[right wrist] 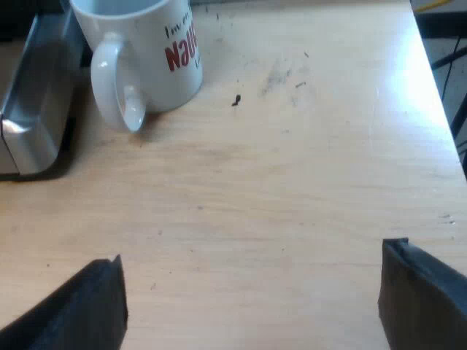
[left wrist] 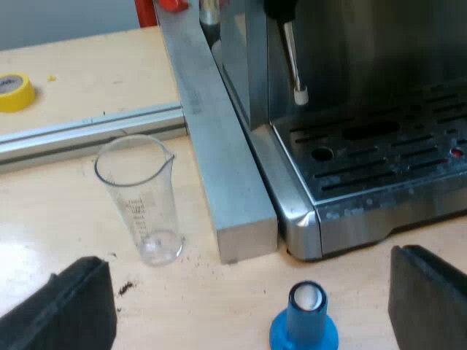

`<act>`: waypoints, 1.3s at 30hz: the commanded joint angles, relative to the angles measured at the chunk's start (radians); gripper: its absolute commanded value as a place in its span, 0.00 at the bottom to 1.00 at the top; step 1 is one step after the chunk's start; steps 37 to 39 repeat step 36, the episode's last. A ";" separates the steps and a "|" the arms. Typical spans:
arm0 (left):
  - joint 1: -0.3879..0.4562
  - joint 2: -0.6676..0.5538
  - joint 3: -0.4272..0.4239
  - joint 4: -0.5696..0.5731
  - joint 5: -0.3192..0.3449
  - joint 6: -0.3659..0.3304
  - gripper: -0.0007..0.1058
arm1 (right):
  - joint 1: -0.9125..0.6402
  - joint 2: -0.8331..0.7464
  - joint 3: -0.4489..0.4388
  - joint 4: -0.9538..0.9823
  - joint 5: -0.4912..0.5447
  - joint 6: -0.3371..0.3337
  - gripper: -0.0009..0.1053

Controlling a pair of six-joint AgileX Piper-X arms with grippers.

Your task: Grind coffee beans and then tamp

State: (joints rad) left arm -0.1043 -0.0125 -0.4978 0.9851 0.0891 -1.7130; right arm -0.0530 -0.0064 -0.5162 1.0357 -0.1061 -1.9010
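Left wrist view: my left gripper (left wrist: 246,259) is spread wide, and the blue tamper (left wrist: 305,321) stands upright between its fingers (this arm is nearer), close to the espresso machine (left wrist: 365,168) and the measuring glass (left wrist: 142,200). Right wrist view: my right gripper (right wrist: 252,255), likewise released, hovers over the table (right wrist: 277,182), with the mug (right wrist: 146,51) well ahead.

Light wooden bench (right wrist: 292,189), scuffed, dark specks (right wrist: 236,100) present. Aluminium rail (left wrist: 80,133) crosses it; yellow tape roll (left wrist: 13,92) beyond.
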 commanded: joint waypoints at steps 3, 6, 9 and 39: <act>-0.002 -0.138 0.005 -0.008 -0.003 -0.011 0.73 | -0.001 -0.044 -0.007 -0.013 -0.003 -0.003 0.69; -0.002 -0.138 0.005 -0.008 -0.003 -0.011 0.73 | -0.001 -0.044 -0.007 -0.013 -0.003 -0.003 0.69; -0.002 -0.138 0.005 -0.008 -0.003 -0.011 0.73 | -0.001 -0.044 -0.007 -0.013 -0.003 -0.003 0.69; 0.000 -0.141 0.015 -0.026 -0.003 -0.007 0.73 | -0.001 -0.044 -0.007 -0.013 -0.003 -0.003 0.69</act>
